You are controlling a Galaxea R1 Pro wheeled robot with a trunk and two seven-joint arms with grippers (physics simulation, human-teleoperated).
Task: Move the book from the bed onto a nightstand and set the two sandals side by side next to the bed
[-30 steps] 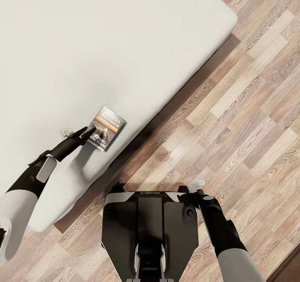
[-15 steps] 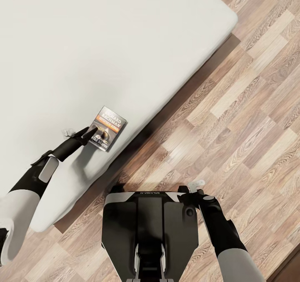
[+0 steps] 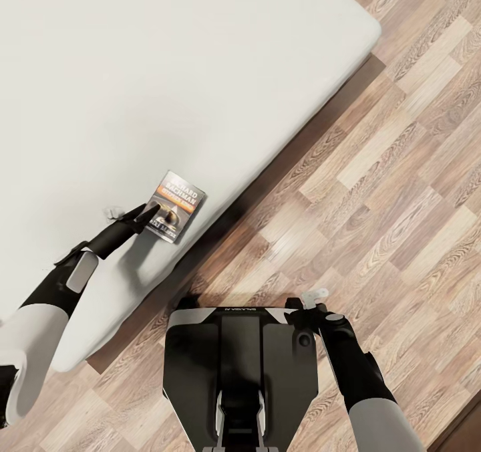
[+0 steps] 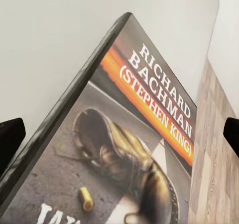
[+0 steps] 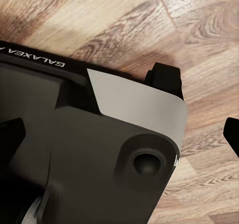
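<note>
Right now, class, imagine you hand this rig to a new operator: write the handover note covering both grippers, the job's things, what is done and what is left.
Left gripper: open, fingertips either side of the book, no grip yet.
Right gripper: open, idle over the floor beside the robot's base.
The book lies flat on the bed, near its edge.
Done: nothing delivered.
Left: grasp the book, carry it to a nightstand, then set both sandals side by side by the bed.

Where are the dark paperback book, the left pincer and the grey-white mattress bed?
dark paperback book [image 3: 175, 204], head view, cover centre.
left pincer [image 3: 148, 213], head view, between fingertips.
grey-white mattress bed [image 3: 167, 71], head view, bare mattress top.
</note>
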